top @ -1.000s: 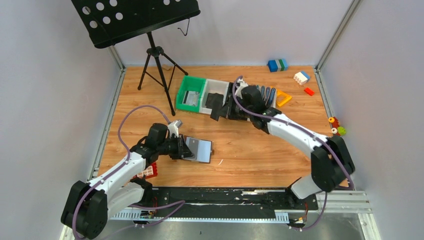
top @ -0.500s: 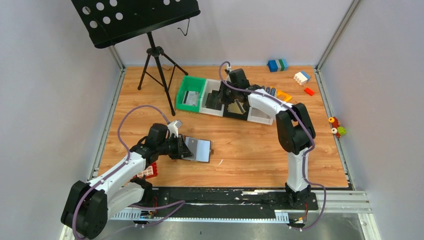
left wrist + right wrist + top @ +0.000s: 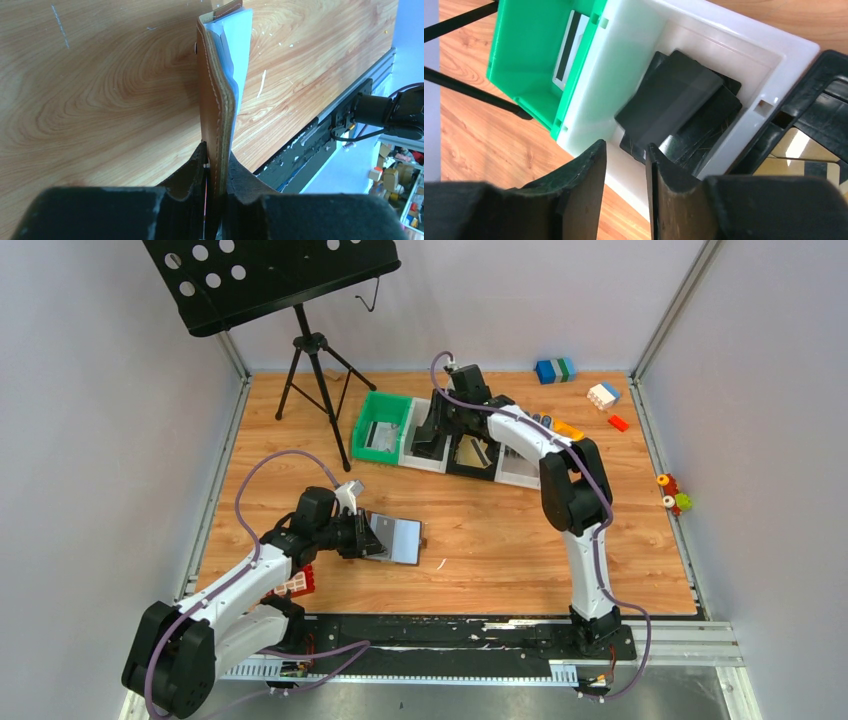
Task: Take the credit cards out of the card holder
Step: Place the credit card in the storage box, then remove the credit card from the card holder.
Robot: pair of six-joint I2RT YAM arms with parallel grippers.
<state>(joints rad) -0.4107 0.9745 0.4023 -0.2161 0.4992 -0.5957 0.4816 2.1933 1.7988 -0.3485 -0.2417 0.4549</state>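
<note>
The brown leather card holder (image 3: 215, 100) stands on edge in my left gripper (image 3: 216, 160), which is shut on its stitched edge; grey-blue inner pockets (image 3: 237, 45) show on its right side. From above, the card holder (image 3: 397, 539) lies open on the wooden table in front of my left gripper (image 3: 358, 536). My right gripper (image 3: 625, 155) hangs open and empty over the white bin (image 3: 734, 35), in which black credit cards (image 3: 674, 100) lie stacked. A gold card (image 3: 804, 150) lies in the black bin beside it. A silver-grey card (image 3: 569, 50) is in the green bin (image 3: 534, 50).
A music stand's tripod (image 3: 315, 370) stands left of the green bin (image 3: 380, 405). Blue-grey holders (image 3: 540, 422) lie in the rightmost bin, and an orange piece (image 3: 568, 430) sits right of the bins. Toy blocks (image 3: 555, 370) lie at the back right, and a red brick (image 3: 300, 582) lies by my left arm.
My right arm has swung back and left over the bins, and its jaws have opened. The black card that it carried now lies in the white bin. The left arm has not moved.
</note>
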